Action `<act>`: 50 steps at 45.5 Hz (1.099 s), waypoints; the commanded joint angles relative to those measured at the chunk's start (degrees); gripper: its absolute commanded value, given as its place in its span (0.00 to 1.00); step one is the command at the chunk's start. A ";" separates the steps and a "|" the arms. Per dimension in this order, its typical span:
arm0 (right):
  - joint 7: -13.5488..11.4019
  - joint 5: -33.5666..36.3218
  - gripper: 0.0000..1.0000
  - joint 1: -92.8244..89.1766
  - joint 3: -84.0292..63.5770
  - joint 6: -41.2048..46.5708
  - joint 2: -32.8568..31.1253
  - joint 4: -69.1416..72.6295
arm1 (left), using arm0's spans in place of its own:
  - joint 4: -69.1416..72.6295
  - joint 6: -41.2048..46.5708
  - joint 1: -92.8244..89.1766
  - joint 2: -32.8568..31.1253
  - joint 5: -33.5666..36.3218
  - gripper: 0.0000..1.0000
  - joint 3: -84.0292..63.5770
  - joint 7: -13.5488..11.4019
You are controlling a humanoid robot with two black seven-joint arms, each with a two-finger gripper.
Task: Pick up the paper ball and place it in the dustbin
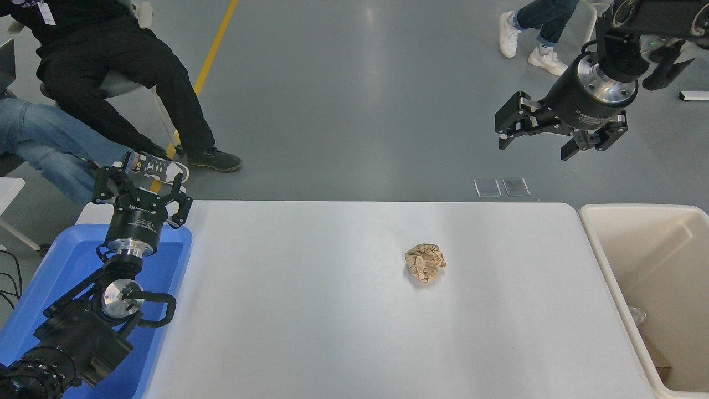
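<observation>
- Right pincer [534, 143]: spread wide, fingers well apart; holds nothing, touches nothing. Hangs in the air beyond the desk's far right corner, over the grey floor, its arm entering from the picture's upper right.
- Left pincer [143, 187]: spread, empty; parked at the desk's far left corner, above the blue tray [66, 260], its arm coming in along the near left.
- Paper ball [425, 263]: one wad of tan-brown kraft paper, roughly round, heavily creased and folded, casting a small shadow. Lies on the bare white desk [310, 310], right of centre, nearer the far edge than the near edge, touching nothing else.
- Ball relative to right pincer: well apart; the ball sits nearer the camera and somewhat to the left of the pincer, which is raised clear of the desk.
- Dustbin [609, 266]: cream-beige, rectangular, rounded rim corners, deep smooth walls; stands against the desk's right edge, apart from the ball. Some scraps show at its bottom; what they are cannot be told.
- Seated persons beyond the far left corner; a walking person's legs at the far right.
</observation>
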 commanded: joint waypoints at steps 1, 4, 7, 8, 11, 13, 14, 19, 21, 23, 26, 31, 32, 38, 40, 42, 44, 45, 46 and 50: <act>0.00 0.38 1.00 -0.43 -0.07 0.00 0.22 0.30 | 0.00 -0.01 0.00 0.00 0.00 0.99 0.00 0.00; 0.00 0.38 1.00 -0.34 0.55 0.00 0.22 0.30 | 0.00 -0.01 0.00 0.00 0.00 0.99 0.00 0.00; 0.00 0.38 1.00 -0.78 0.81 0.00 0.57 0.22 | 0.00 -0.01 0.00 0.00 0.00 0.99 0.00 0.00; 0.00 0.38 1.00 -0.87 1.07 0.00 0.66 0.22 | 0.00 -0.01 0.00 0.00 0.00 0.99 0.00 0.00; 0.00 0.38 1.00 -0.87 2.30 0.00 0.31 0.13 | 0.00 -0.01 0.00 0.00 0.00 0.99 0.00 0.00; 0.00 0.30 1.00 -0.87 2.48 0.00 0.31 0.39 | 0.00 -0.01 0.00 0.00 -0.09 0.99 0.00 0.00; 0.00 0.30 1.00 -0.87 2.48 0.00 0.31 0.57 | 0.00 -0.01 0.00 0.00 -0.09 0.99 0.00 0.00; 0.00 -0.23 1.00 -0.96 2.39 0.00 0.31 1.88 | 0.00 -0.01 0.00 -0.09 -0.09 0.99 0.09 0.00; 0.00 -0.23 0.98 -1.13 2.39 0.00 0.40 1.97 | 0.00 -0.01 0.00 -0.09 0.00 0.99 0.00 0.00; 0.00 -0.23 0.98 -1.66 2.30 0.00 0.57 2.06 | 0.00 -0.01 0.00 -0.09 0.00 0.99 0.09 0.00; 0.00 -0.32 0.97 -4.81 2.57 -2.71 1.28 1.97 | 0.00 -0.01 0.00 -0.09 0.00 0.99 0.00 -0.08; 0.00 -0.23 0.96 -9.39 2.74 -9.83 4.17 1.97 | 0.00 -0.01 0.00 -0.09 0.00 0.99 0.00 0.00; 0.00 -0.23 0.96 -10.18 2.74 -10.97 4.79 1.97 | 0.00 -0.01 0.00 -0.09 0.00 0.99 0.00 -0.08; 0.00 -0.32 0.92 -15.45 4.58 -17.92 6.90 1.62 | 0.00 -0.01 0.00 -0.09 0.00 0.99 0.00 -0.08; 0.00 -0.32 0.90 -16.86 5.82 -20.47 6.90 1.62 | 0.00 -0.01 0.00 -0.09 0.00 0.99 0.00 0.00; 0.00 -0.58 0.90 -18.26 6.78 -22.84 6.99 1.62 | 0.00 -0.01 0.00 -0.09 0.00 0.99 0.00 0.00; 0.00 -0.76 0.90 -19.67 7.40 -24.69 7.08 1.62 | 0.00 -0.01 0.00 -0.09 0.00 0.99 0.00 -0.08; 0.00 -0.76 0.90 -20.37 7.49 -25.31 7.25 1.62 | 0.00 -0.01 0.00 -0.09 0.00 0.99 0.00 0.00; 0.00 -0.76 0.90 -20.90 7.58 -25.83 7.52 1.62 | 0.00 -0.01 0.00 -0.09 0.00 0.99 0.00 0.00; 0.00 -0.76 0.90 -22.57 9.33 -26.89 8.31 1.36 | 0.00 -0.01 0.00 -0.09 0.00 0.99 0.00 0.00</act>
